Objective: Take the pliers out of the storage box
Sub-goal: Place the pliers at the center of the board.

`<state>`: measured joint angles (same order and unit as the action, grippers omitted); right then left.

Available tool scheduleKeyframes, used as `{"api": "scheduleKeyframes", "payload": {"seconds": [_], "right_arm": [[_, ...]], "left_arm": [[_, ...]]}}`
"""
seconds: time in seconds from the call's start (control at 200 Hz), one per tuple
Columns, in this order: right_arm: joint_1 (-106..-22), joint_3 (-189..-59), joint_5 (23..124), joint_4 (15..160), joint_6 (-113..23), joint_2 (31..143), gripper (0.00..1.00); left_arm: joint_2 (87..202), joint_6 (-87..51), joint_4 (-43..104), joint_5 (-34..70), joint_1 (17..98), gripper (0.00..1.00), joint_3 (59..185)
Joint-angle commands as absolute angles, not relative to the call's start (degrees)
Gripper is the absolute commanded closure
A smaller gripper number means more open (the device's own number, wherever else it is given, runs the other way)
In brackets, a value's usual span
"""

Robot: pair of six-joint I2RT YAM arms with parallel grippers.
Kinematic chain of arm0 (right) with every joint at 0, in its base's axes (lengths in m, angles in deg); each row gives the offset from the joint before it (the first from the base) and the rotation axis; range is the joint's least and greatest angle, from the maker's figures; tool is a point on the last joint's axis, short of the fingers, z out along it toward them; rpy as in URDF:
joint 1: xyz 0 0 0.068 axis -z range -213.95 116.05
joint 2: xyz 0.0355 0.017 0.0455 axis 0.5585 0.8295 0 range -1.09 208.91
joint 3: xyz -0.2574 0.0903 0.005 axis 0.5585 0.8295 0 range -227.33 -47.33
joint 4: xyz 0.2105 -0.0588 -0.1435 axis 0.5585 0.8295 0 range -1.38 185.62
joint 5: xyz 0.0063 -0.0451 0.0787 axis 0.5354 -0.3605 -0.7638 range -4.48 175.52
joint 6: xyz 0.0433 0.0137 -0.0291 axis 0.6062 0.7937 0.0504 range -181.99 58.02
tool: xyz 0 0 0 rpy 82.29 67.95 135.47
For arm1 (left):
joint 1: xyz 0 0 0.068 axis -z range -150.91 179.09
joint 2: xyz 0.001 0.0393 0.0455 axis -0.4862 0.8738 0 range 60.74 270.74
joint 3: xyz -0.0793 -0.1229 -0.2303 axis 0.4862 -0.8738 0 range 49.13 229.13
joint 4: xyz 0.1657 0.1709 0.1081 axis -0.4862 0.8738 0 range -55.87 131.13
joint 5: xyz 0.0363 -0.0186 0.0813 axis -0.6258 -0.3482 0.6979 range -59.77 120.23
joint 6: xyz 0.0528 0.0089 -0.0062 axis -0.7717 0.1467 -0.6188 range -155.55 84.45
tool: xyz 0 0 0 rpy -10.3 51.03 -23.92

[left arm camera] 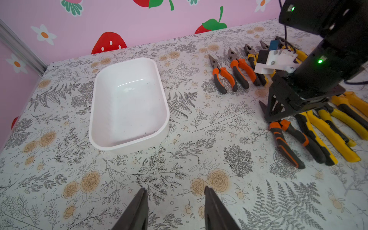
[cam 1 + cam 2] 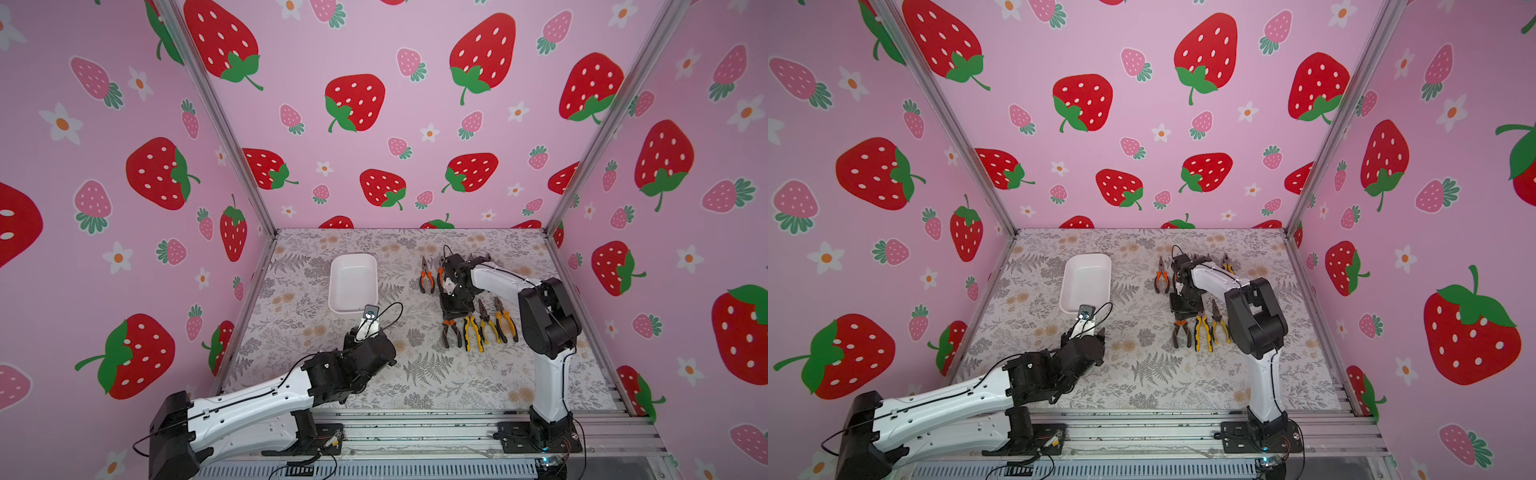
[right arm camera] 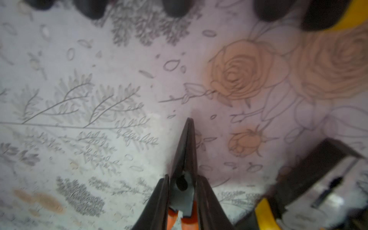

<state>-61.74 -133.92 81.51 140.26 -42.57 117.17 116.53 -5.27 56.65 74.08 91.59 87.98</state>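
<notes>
Nearest the base, the left gripper (image 1: 175, 207) hangs over the bare floral table cover (image 1: 179, 159). Its fingers are well apart with nothing between them, and it is clear of everything. Past it, the near row of pliers (image 1: 330, 135) lies side by side on the cloth, handles toward the base. The right gripper (image 3: 183, 179) is down at that row's box-side end, fingers flanking the pivot of the orange-handled pliers (image 3: 186, 151), which lie flat with the nose on the cloth. The gap is narrow; I cannot tell whether the fingers pinch the head or stand a hair off it. Risk, as I judge it: a lift before the fingers are fully clear would drag or tip this pair into the yellow-handled pliers (image 1: 316, 141) just beside it. A forward nudge would run the nose toward the dark handle ends (image 3: 175, 8) of the far row. A straight-up retreat looks safest. The right arm (image 2: 498, 278) reaches over the rows and hides part of the far one in both top views. On the left arm's side, well apart from the rows, sits the storage box (image 1: 127, 103): white, shallow, empty, nothing across it. The far row (image 1: 240, 76) lies beyond, toward the strawberry wall (image 1: 139, 23). No pliers in the box; unloading looks all but finished.
</notes>
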Motion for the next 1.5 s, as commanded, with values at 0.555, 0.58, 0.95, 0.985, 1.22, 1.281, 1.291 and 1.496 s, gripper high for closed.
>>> {"api": "scheduleKeyframes", "payload": {"seconds": [0.555,0.58,0.95,0.985,1.22,1.281,1.291,1.496], "right_arm": [[-61.4,-134.2,84.1,140.2,-43.0,117.4,0.77],[-61.4,-134.0,84.1,140.0,-42.8,117.1,0.77],[-61.6,-129.8,82.0,138.3,-40.2,113.8,0.77],[-61.7,-129.4,82.0,138.1,-39.7,113.3,0.77],[-62.6,-127.1,83.5,136.5,-34.5,110.6,0.75],[-62.8,-127.0,84.3,136.3,-33.4,110.5,0.75],[-62.8,-127.0,84.4,136.3,-33.3,110.5,0.75],[-63.0,-127.9,85.7,136.2,-31.3,111.0,0.74]], "left_arm": [[116.3,-4.1,56.5,73.9,91.3,0.53,87.2],[116.2,-4.0,56.5,73.8,91.3,0.53,87.1],[116.4,-3.6,56.3,73.5,91.3,0.53,87.3],[116.5,-3.5,56.3,73.5,91.3,0.53,87.2],[116.4,-3.0,55.7,72.9,91.3,0.54,86.8],[116.4,-3.0,55.8,72.9,91.3,0.54,86.9],[116.4,-2.9,55.8,72.8,91.3,0.54,86.9],[115.5,-2.9,56.4,72.8,91.3,0.54,86.8]]}}
